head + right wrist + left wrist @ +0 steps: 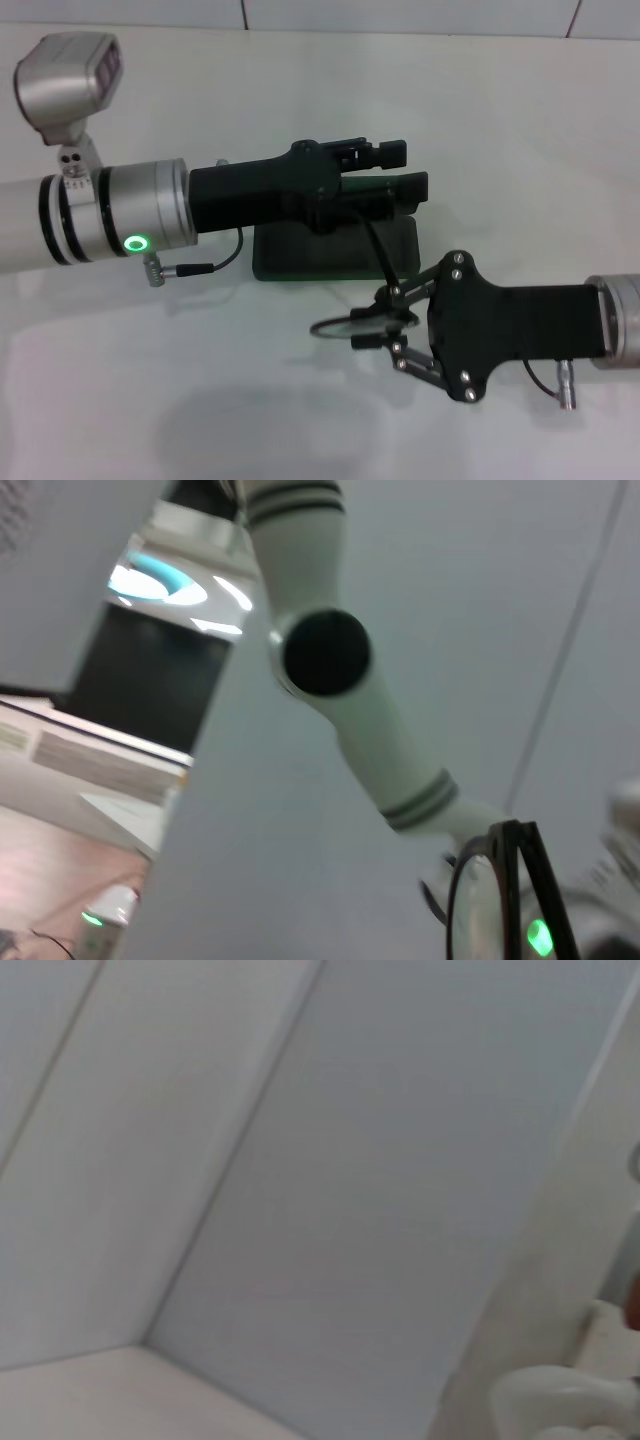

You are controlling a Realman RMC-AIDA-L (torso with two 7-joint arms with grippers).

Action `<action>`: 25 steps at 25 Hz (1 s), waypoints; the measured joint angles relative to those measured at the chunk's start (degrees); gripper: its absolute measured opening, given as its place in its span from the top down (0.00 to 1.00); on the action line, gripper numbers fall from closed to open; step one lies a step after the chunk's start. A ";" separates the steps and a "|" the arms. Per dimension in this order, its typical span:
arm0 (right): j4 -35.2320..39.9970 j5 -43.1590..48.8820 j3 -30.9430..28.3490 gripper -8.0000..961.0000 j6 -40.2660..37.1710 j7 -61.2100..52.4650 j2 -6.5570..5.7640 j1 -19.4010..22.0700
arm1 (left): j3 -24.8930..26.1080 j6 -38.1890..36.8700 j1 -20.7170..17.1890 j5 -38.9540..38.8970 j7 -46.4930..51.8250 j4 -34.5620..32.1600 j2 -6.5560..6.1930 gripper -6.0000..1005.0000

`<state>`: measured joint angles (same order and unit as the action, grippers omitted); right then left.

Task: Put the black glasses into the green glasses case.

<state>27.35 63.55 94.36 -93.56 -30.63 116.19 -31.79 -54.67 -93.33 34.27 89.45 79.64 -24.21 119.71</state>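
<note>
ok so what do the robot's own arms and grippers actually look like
Both arms have silver-grey metal wrist sections ending in matte black grippers. The left gripper is a long blocky black body; its wrist carries black bands, a glowing green ring light, a thin black cable and a grey camera on a stalk. The right gripper is a flat black plate with slim linkage fingers and silver screws.

Your left arm (110,215) is a silver-and-white cylinder banded with black rings, carrying a glowing green ring light, a grey boxy wrist camera (70,80) on a short stalk, and a thin black cable looping from a small metal plug to the long, blocky black left gripper (395,170). Your right gripper (385,320) is a flat black plate with slim linkage bars pinned by bright silver screws (a small metal connector hangs beneath it), joined to a silver cuff. From the right wrist view you see a white jointed arm (345,710) with a round black cap and dark stripes.
</note>
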 joint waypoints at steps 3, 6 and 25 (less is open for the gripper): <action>-0.12 -1.33 -0.04 0.77 2.38 -0.06 0.00 0.48 | 0.00 -2.52 -0.24 -0.10 -1.42 -0.17 -0.11 0.38; -0.14 -2.18 -0.21 0.77 3.38 -0.01 0.00 0.85 | -0.05 -4.22 -0.33 0.35 -1.97 -0.28 -0.28 0.38; 9.66 -2.29 5.42 0.75 25.68 4.10 -0.09 5.01 | 11.27 -2.19 -4.04 1.03 -5.51 -0.68 -1.06 0.38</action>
<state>37.01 61.26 99.78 -67.88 -26.53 116.10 -26.78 -43.40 -95.52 30.22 90.48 74.13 -24.89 118.65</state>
